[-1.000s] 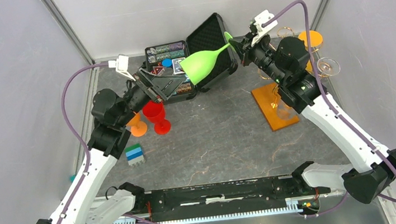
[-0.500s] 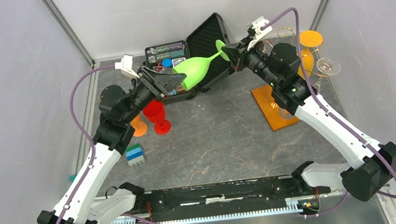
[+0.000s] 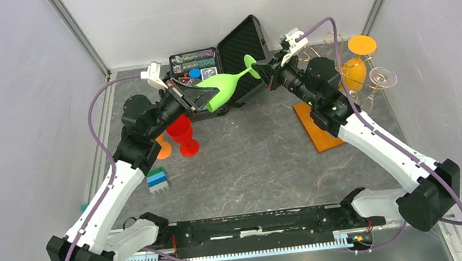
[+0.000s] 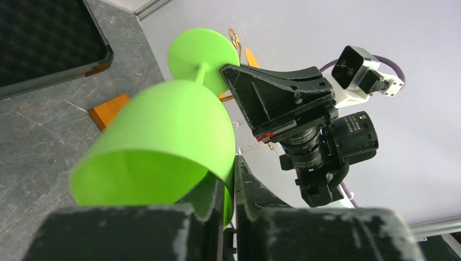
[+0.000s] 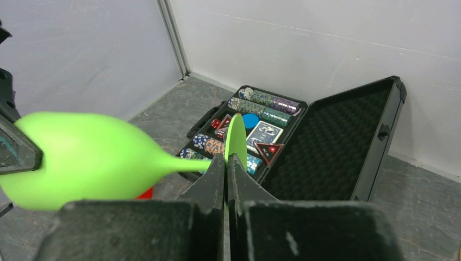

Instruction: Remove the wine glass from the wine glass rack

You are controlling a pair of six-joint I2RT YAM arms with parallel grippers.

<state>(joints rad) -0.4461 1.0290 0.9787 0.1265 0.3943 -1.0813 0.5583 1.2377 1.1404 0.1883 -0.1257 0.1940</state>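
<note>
A green wine glass (image 3: 223, 86) lies sideways in the air above the table, left of the wine glass rack (image 3: 316, 131). My right gripper (image 3: 255, 68) is shut on the edge of its round foot (image 5: 236, 136). My left gripper (image 4: 235, 163) is shut on the rim of the bowl (image 4: 163, 130), one finger inside and one outside. The rack's gold wire arms (image 3: 335, 38) rise behind my right arm, with an orange glass (image 3: 354, 72) and a clear glass (image 3: 382, 77) hanging on them.
An open black case (image 3: 241, 42) with poker chips (image 3: 194, 61) lies just behind and under the green glass. A red glass (image 3: 182, 133) and an orange glass foot (image 3: 162, 151) stand below my left wrist. A blue-green block (image 3: 157, 179) sits nearer.
My left gripper has gone from open to shut on the bowl's rim. The right arm carried the glass leftward and lower, away from the rack, and the left arm reached in to meet it.
</note>
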